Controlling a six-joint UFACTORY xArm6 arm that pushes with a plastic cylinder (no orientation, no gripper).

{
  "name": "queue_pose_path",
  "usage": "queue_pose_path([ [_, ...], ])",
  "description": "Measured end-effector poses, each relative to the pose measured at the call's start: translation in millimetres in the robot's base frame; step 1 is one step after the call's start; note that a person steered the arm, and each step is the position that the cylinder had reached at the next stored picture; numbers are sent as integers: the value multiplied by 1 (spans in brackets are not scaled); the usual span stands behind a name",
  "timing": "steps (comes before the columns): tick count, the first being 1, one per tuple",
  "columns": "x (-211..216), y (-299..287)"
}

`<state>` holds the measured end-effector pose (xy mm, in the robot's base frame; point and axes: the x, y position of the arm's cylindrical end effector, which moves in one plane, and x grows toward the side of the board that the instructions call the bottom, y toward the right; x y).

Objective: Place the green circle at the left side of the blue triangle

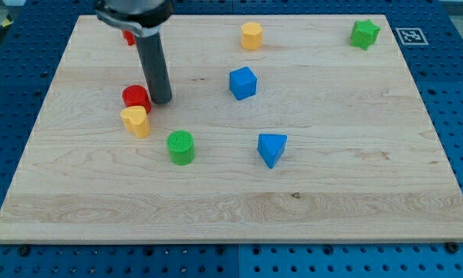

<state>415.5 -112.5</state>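
The green circle [180,147] stands on the wooden board left of centre. The blue triangle [272,148] lies to its right at about the same height, with a gap of roughly a block's width or more between them. My tip [161,100] rests on the board above and slightly left of the green circle, right beside the red block [136,97], apparently touching its right side. The rod rises from the tip toward the view's top.
A yellow block [136,120] sits just below the red block. A blue cube [243,83] lies at centre, a yellow block [251,35] at the top, a green star [364,33] top right. Another red block [128,36] is partly hidden behind the rod's mount.
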Motion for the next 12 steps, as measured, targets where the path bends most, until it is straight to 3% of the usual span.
queue_pose_path([
  [1, 22, -6],
  [3, 18, -50],
  [6, 12, 25],
  [9, 10, -25],
  [12, 10, -6],
])
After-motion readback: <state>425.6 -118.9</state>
